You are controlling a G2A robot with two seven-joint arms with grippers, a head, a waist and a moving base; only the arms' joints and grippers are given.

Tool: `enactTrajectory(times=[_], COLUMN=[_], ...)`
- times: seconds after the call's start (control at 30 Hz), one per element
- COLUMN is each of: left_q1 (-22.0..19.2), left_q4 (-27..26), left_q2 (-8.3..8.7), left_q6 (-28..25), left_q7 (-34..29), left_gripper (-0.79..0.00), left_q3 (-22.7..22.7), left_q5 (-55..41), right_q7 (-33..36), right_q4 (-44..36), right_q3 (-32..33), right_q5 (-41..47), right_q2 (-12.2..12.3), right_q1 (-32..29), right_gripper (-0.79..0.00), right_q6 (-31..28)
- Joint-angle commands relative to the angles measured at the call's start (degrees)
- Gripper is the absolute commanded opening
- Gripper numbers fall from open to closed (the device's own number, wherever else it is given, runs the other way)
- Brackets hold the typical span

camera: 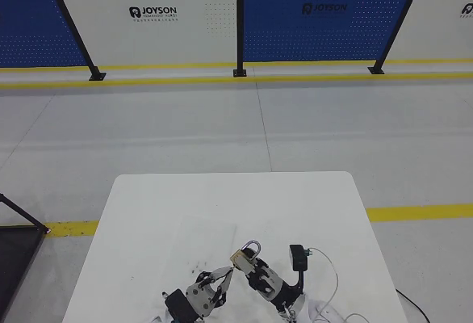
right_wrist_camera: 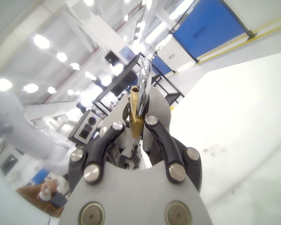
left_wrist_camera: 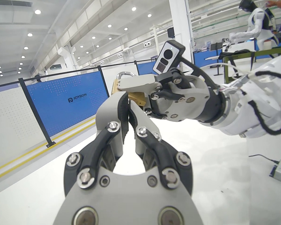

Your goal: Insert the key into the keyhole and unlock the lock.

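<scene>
Your right gripper (right_wrist_camera: 137, 111) clamps the brass padlock (right_wrist_camera: 134, 121) — your left gripper (left_wrist_camera: 127, 106), fingers (left_wrist_camera: 109, 112) pressed together, sits just beside it.

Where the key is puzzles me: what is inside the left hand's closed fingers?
On the left hand the pads meet, tips by the brass lock; any key between them is covered.

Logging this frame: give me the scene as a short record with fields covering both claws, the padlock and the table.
surface: white table
padlock: brass body, silver shackle, held in the air over the table's near part
right claw: shut on the padlock's body, shackle pointing away from the wrist
left claw: fingers closed together, tips at the padlock's end opposite the shackle
key: cannot tell whether the left claw holds it
lock state: cannot tell
</scene>
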Motion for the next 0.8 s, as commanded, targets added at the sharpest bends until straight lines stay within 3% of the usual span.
enactTrajectory(times=[0.0, 0.07, 0.1, 0.13, 0.17, 0.37, 0.47, 0.77], left_q1=[0.1, 0.3, 0.3, 0.5, 0.6, 2.4, 4.7, 16.3], left_q4=[-0.3, -0.5, -0.5, -0.6, -0.7, -2.0, -3.5, -8.5], left_q2=[0.02, 0.01, 0.02, 0.01, 0.03, 0.57, 1.4, 4.82], left_q6=[-0.2, -0.8, -1.4, -2.2, -2.9, -7.2, -10.5, -19.0], left_q7=[0.3, 1.2, 1.2, 1.4, 1.6, 1.3, 0.5, -0.9], left_gripper=[-0.785, -0.779, -0.616, -0.342, 0.0, 0.0, 0.0, 0.0], left_q3=[0.1, 0.3, 0.3, 0.4, 0.4, -0.9, -3.7, -21.2], left_q5=[-0.3, -1.2, -2.0, -3.0, -3.8, -7.6, -9.9, -17.9], right_q7=[0.0, -0.1, -0.1, -0.4, -0.8, -2.2, -0.5, 12.5], right_q4=[0.0, 0.0, 0.0, 0.0, -0.1, 0.8, 2.0, 8.8], right_q3=[0.0, 0.0, 0.1, 0.1, 0.3, 0.8, 0.1, -7.3], right_q5=[0.0, 0.0, 0.0, 0.1, 0.0, 0.4, 1.4, 5.7], right_q2=[0.0, 0.0, 0.0, 0.0, 0.0, -0.1, -0.4, -2.6], right_q1=[0.0, 0.0, 0.0, -0.1, -0.1, 0.5, 1.7, 10.6], right_gripper=[-0.785, -0.785, -0.785, -0.785, -0.785, -0.785, -0.785, -0.785], right_q6=[0.0, 0.0, 0.1, 0.1, 0.4, 2.2, 4.0, 16.2])
